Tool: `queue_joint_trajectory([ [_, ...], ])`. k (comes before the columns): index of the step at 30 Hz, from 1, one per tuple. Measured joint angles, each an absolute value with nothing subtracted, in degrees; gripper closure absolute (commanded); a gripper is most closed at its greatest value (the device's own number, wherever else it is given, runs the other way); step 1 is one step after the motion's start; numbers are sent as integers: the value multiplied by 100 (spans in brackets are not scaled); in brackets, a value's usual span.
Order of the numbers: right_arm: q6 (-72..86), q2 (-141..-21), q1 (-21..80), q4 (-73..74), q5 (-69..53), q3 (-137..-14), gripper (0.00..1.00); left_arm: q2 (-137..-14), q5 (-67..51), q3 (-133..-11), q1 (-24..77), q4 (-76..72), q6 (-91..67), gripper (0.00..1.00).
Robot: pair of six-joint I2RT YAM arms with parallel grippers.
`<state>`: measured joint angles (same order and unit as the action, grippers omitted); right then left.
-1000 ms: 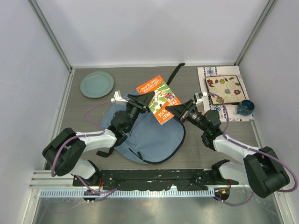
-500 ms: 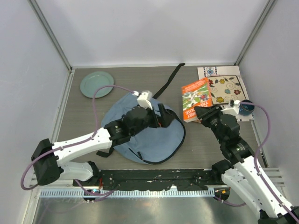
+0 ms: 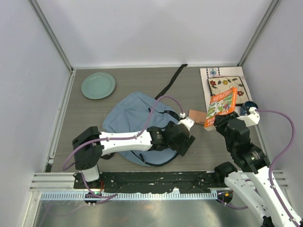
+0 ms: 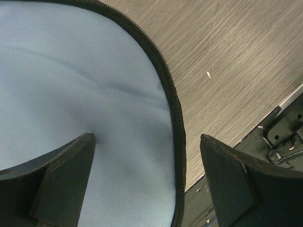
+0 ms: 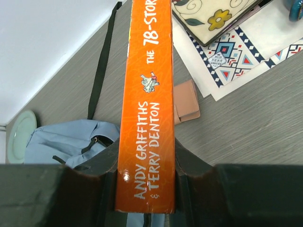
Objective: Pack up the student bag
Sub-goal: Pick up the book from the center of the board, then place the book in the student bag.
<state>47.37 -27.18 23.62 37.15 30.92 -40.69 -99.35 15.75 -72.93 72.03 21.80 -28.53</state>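
Student bag (image 3: 135,118) lies flat at the centre of the tabletop (image 3: 85,109), position unchanged. Left fingers (image 4: 61,175) have moved from the bag's far middle to its near right zipper edge. They stand spread apart, gripping nothing. Right fingers (image 5: 102,165) remain clenched on the orange book (image 3: 222,106), now carried further right, just in front of the floral tile (image 3: 227,87). A small brown wallet (image 3: 198,116), previously hidden, shows left of the book.
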Motion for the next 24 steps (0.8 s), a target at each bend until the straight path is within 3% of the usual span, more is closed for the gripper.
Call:
queue_joint_trajectory([
  [15,4705,-2707,2362,3907,3133,-4115,99,-10315,1262,-7572,7264,2381,-2639,31],
  [18,4705,-2729,2362,3907,3124,-4115,99,-10396,1306,-7673,7338,2449,-2617,44],
  [22,4705,-2764,2362,3909,3120,-4115,99,-10543,1422,-7870,7432,2565,-2526,94],
  [24,4705,-2777,2362,3909,3120,-4115,99,-10569,1457,-7902,7472,2580,-2521,100],
])
